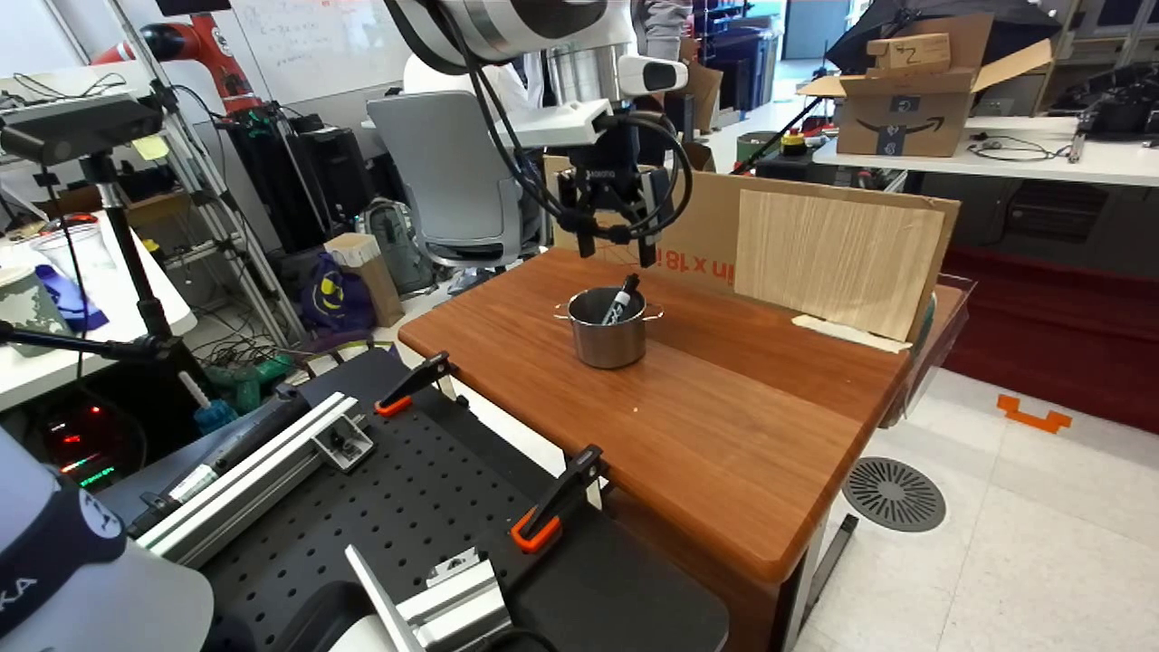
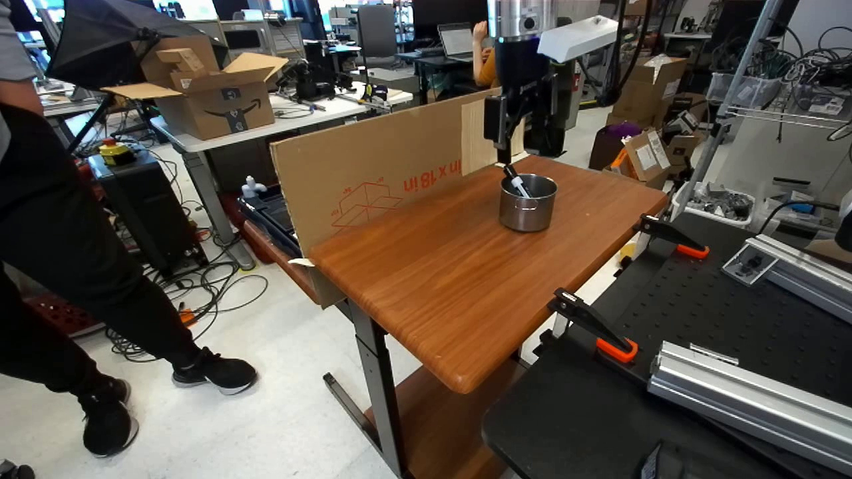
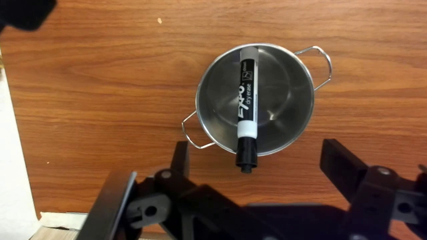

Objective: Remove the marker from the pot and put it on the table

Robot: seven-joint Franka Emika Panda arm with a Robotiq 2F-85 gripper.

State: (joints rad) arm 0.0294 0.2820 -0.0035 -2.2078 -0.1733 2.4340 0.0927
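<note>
The table (image 1: pixel 742 453) is shown in both exterior views, topped in smooth reddish-brown wood, and by its side a black bench (image 1: pixel 435 480) is set, pierced with rows of holes. The arm (image 1: pixel 521 23) is extended over the table, its upper part cut off by the frame in both exterior views. Cardboard (image 2: pixel 399 153), printed in red, is stood upright along the side of the table opposite the bench. A pale wooden panel (image 1: pixel 833 244) is set against the cardboard. The gripper (image 1: pixel 617 249) is held near the pot (image 1: pixel 608 344), higher than its rim and pointed downward, and its two fingers (image 1: pixel 646 249) are spread wide apart. The pot, of dull grey metal, is stood upright on the table. Two clamps (image 1: pixel 561 493), black and orange, are placed at the edge of the bench that faces the table. The marker (image 3: pixel 248 90) is stood in the pot, tilted against the rim, its grey end inside and its other end raised past it; "EXPO" and "dry erase" can be read on its black label. Two wire handles (image 3: pixel 330 71) are borne on opposite sides of the pot. The black cap (image 3: pixel 247 151) is seen between the fingers in the wrist view, apart from both; its height against their tips cannot be told
</note>
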